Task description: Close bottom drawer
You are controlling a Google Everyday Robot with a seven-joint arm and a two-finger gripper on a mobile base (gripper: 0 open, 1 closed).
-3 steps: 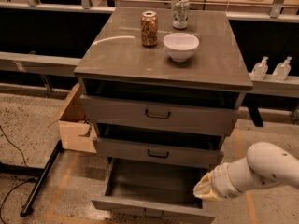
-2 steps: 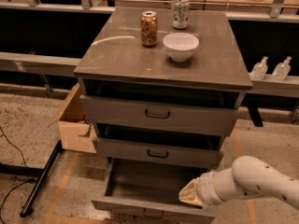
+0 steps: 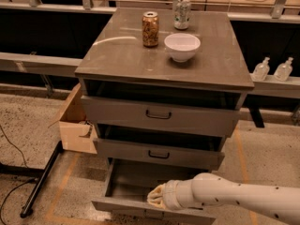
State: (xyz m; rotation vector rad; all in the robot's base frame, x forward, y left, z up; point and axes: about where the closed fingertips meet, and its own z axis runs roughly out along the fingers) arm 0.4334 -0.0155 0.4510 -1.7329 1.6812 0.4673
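The bottom drawer (image 3: 123, 205) of the grey cabinet stands pulled far out, its grey inside showing and its low front panel at the bottom edge of the view. My gripper (image 3: 157, 197) comes in from the lower right on a white arm (image 3: 234, 201). It sits over the drawer's front edge, just inside the open drawer near its middle. The drawer's pull handle is barely visible at the frame's bottom edge.
The middle drawer (image 3: 158, 153) and top drawer (image 3: 159, 114) stand slightly out. On the cabinet top (image 3: 122, 55) are a brown can (image 3: 150, 29), a silver can (image 3: 182, 13) and a white bowl (image 3: 182, 46). A cardboard box (image 3: 75, 123) sits left, a black pole (image 3: 40, 182) on the floor.
My arm and gripper have moved left along the drawer's front, from its right side to near its middle. The bottom drawer has not visibly moved.
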